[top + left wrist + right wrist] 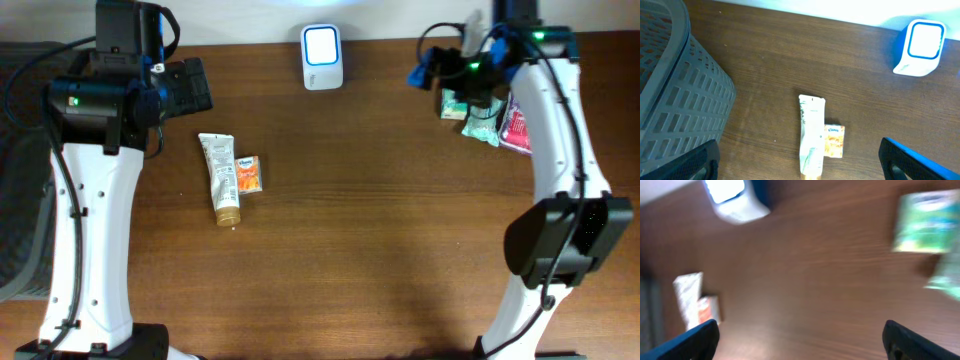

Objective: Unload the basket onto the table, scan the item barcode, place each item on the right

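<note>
1. While no item is held by either arm, the scan is judged not yet made: nothing is presented to the scanner [322, 55], which stands at 12 o'clock on the table [380, 260].
2. The left gripper [190, 85] is poised at 10 o'clock. Its fingers [700, 162] are spread wide in the wrist view and nothing is gripped between them.
3. The right gripper [440, 72] is found at 2 o'clock. Its fingers [690, 342] are likewise set far apart in the blurred wrist view, and nothing is held.
4. A small pile is seen at 2 o'clock, just beside the right gripper, made up of green packets [482, 122] and a pink packet [518, 130]. The next item is judged likely to be drawn from here.
5. A tube [220, 180] and an orange packet [247, 173] lie side by side, touching, at 9 o'clock, not far from the basket [675, 85]. Whether these have been scanned cannot be told.
6. Everything for the current item is judged to remain. A packet must be grasped, carried to 12 o'clock and its barcode turned toward the scanner's lit face. No barcode can be made out on any item.
</note>
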Robot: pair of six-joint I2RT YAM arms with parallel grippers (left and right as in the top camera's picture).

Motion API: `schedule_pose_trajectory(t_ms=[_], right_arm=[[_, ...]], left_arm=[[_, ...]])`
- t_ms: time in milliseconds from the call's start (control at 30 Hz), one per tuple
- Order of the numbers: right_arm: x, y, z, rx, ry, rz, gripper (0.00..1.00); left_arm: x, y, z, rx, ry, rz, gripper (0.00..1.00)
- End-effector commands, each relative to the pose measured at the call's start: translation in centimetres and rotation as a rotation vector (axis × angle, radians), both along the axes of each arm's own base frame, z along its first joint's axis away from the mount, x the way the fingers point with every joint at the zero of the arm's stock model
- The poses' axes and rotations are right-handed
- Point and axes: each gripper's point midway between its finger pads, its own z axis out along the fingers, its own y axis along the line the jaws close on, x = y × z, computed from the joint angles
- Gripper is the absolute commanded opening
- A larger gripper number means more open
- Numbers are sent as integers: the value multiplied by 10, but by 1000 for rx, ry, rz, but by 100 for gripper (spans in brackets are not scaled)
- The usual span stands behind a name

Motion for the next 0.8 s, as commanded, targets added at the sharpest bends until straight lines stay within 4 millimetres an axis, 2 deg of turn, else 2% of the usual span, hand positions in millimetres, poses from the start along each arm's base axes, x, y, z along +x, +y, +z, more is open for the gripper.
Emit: schedule_pose_trajectory(t_ms=[0,33,67,100,167,267,300,333,367,400,433,500,533,600,633,667,733,767], right_arm=[[-18,61,-7,71,44,131,99],[-23,87,-6,70,31,187,99],[-29,104,-6,67,28,224,99],[-26,106,-9,14,11,220,99],[-15,81,-19,-141,-11,146,99],[-6,24,-27,-279,12,23,99],[-8,3,-30,-317,41,-16,99],[-7,-9,-30,-319,49,-40,99],[-6,-17,-30,-319,52,-58,99],[-5,-26,-30,-318,55,-75,99],[-5,-32,-30,-318,57,-88,99],[-5,-34,-30,-318,57,-91,99],[-5,-33,-30,-318,57,-90,99],[-5,-33,-30,-318,57,-91,99],[-5,-34,-30,-318,57,-91,99],[-5,-34,-30,-318,57,-91,99],[-5,-34,-30,-318,57,-91,99],[-5,-34,-30,-318,57,-91,99]], left_arm=[[-1,4,3,1,-9,16,99],[-2,4,3,1,-8,16,99],[-1,4,3,1,-9,16,99],[-1,4,3,1,-9,16,99],[-2,4,3,1,-8,16,99],[-1,4,3,0,-8,16,99],[-1,-7,2,-49,-6,-24,99],[-1,-22,0,-118,3,-82,99],[-2,-32,-1,-163,10,-118,99],[-2,-51,1,-246,8,-187,99],[-2,-64,-8,-305,48,-232,99],[-4,-65,-42,-278,175,-210,97],[-2,-71,-72,-271,280,-206,84],[5,-95,-131,-259,456,-235,58],[7,-104,-151,-251,507,-245,48],[10,-109,-179,-211,573,-243,41],[18,-85,-226,-58,649,-81,30],[19,-80,-237,-31,671,-69,25]])
